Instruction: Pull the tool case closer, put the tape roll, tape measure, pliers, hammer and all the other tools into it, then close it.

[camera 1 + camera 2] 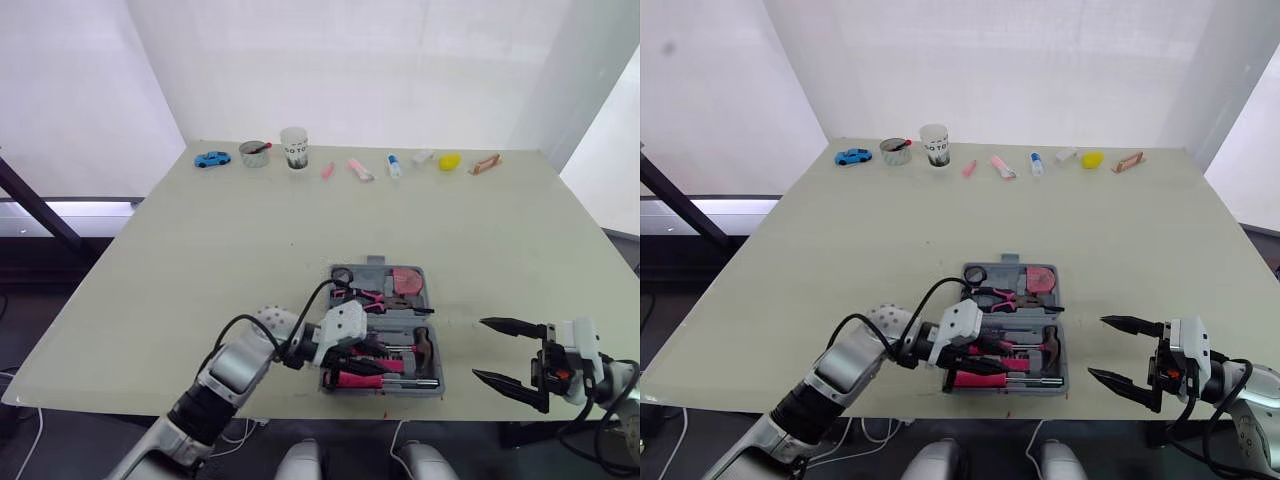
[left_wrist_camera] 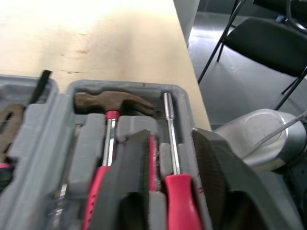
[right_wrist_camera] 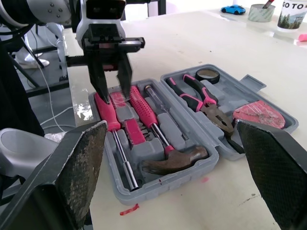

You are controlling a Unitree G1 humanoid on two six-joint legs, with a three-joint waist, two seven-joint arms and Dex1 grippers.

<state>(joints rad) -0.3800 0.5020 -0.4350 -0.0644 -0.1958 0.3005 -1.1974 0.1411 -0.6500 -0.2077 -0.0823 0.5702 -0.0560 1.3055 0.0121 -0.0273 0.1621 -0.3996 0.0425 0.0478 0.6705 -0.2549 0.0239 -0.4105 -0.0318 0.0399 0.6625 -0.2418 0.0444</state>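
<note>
The grey tool case (image 1: 374,263) lies open near the table's front edge. Its far half holds a black tape roll (image 1: 341,274), pink-handled pliers (image 1: 365,296) and a pink tape measure (image 1: 407,281). In the near half lie a hammer (image 3: 177,158) and pink-handled screwdrivers (image 3: 144,108). My left gripper (image 3: 114,93) is closing and points mostly sideways into the near half. Its fingers (image 2: 129,177) straddle a screwdriver handle (image 2: 180,201) beside the hammer's handle. My right gripper (image 1: 510,360) is wide open over the table, to the right of the case and apart from it.
Along the table's far edge stand a blue toy car (image 1: 211,159), a small bowl (image 1: 254,154), a cup (image 1: 294,147) and several small items, among them a yellow one (image 1: 449,161). The case's near wall (image 3: 192,175) sits close to the table's front edge. A black chair (image 2: 268,38) stands on the floor beyond.
</note>
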